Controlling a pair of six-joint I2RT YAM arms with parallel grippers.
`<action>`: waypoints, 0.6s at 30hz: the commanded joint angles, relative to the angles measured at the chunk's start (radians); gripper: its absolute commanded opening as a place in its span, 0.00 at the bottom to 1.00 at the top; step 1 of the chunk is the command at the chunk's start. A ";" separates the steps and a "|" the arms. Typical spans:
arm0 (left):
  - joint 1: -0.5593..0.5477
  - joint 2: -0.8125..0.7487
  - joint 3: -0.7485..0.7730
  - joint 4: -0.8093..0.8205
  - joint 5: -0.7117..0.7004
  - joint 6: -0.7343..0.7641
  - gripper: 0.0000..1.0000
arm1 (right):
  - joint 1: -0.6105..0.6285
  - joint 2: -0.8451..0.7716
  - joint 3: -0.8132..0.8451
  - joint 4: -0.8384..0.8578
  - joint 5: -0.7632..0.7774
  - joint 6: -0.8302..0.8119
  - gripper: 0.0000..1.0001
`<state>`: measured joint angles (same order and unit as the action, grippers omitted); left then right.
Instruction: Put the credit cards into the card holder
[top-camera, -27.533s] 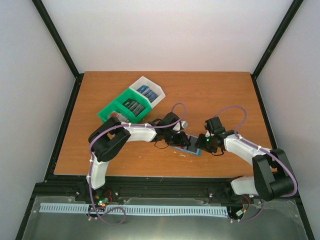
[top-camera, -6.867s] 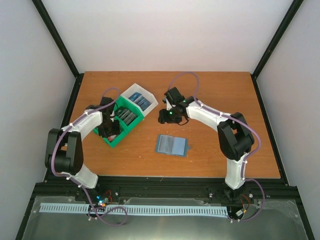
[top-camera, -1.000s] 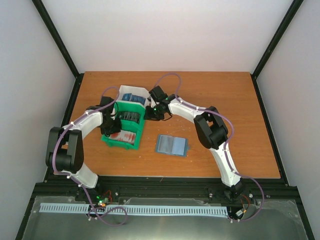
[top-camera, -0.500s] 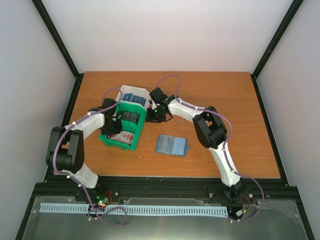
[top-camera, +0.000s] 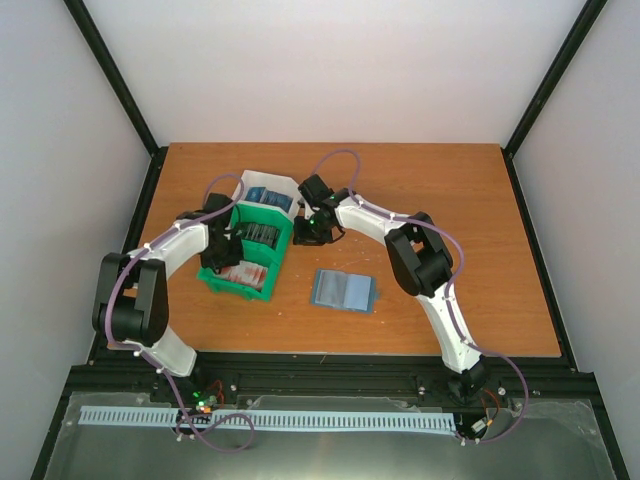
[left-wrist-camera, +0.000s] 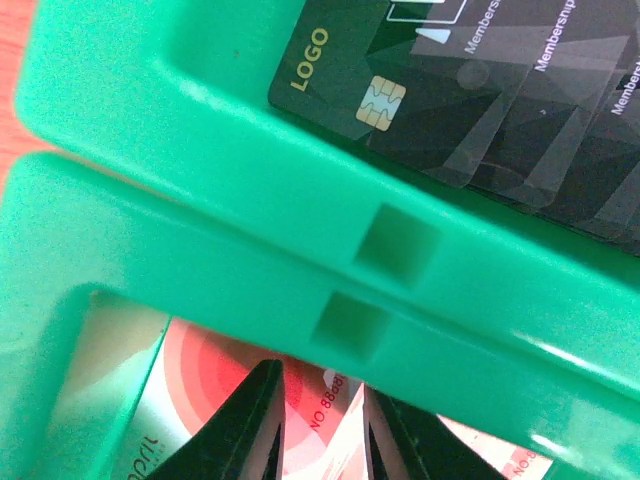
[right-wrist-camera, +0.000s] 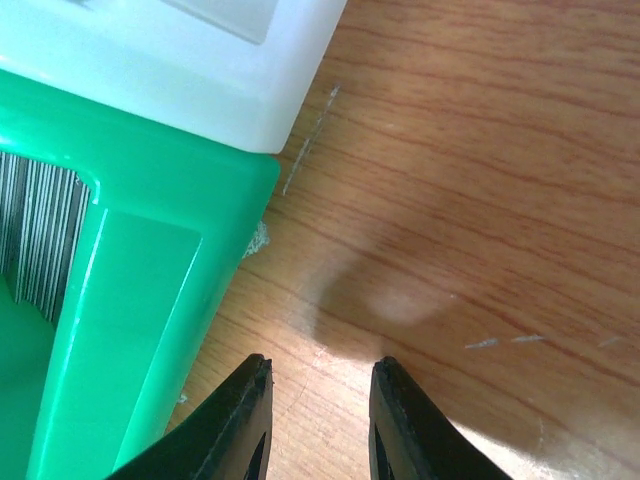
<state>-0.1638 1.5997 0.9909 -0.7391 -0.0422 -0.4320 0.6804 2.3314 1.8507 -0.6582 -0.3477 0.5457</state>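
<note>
Seemingly caught at the pick-up step. Shows the left end effector (left-wrist-camera: 318, 385) dipped into the near compartment of the green bin (left-wrist-camera: 200, 230), with fingers parted by a narrow gap directly over a red credit card (left-wrist-camera: 200, 370) bearing dark lettering. Cannot confirm contact with that card; looks unpinched. Shows a fan of dark credit cards (left-wrist-camera: 450, 110), one printed with a gold chip, in the neighbouring compartment beyond the divider wall. Places the right end effector (right-wrist-camera: 318, 365) just beside the bin's outer wall, low over the bare wooden surface (right-wrist-camera: 480, 200), with fingers likewise slightly spread and gripping nothing, and the white bin (right-wrist-camera: 200, 60) adjoining farther back. Finds the teal card holder (top-camera: 343, 290) lying open and flat on the surface, well apart from both end effectors, nearer the arm bases and to the right of the bins. Judged next: closing the left fingers on one red card's edge, lifting it clear of the bin wall, then carrying it across to a slot in the holder. Probably also calls for the right end effector to steady the holder.
</note>
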 joint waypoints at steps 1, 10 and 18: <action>0.018 -0.024 0.037 -0.040 -0.025 -0.016 0.25 | -0.001 0.024 0.026 -0.017 0.014 -0.008 0.28; 0.048 -0.045 0.041 -0.053 -0.012 -0.011 0.25 | -0.001 0.022 0.025 -0.017 0.012 -0.009 0.28; 0.053 -0.042 0.060 -0.084 -0.028 -0.060 0.22 | -0.001 0.018 0.021 -0.017 0.013 -0.010 0.29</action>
<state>-0.1234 1.5764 1.0111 -0.7834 -0.0364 -0.4461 0.6804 2.3348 1.8526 -0.6621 -0.3481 0.5453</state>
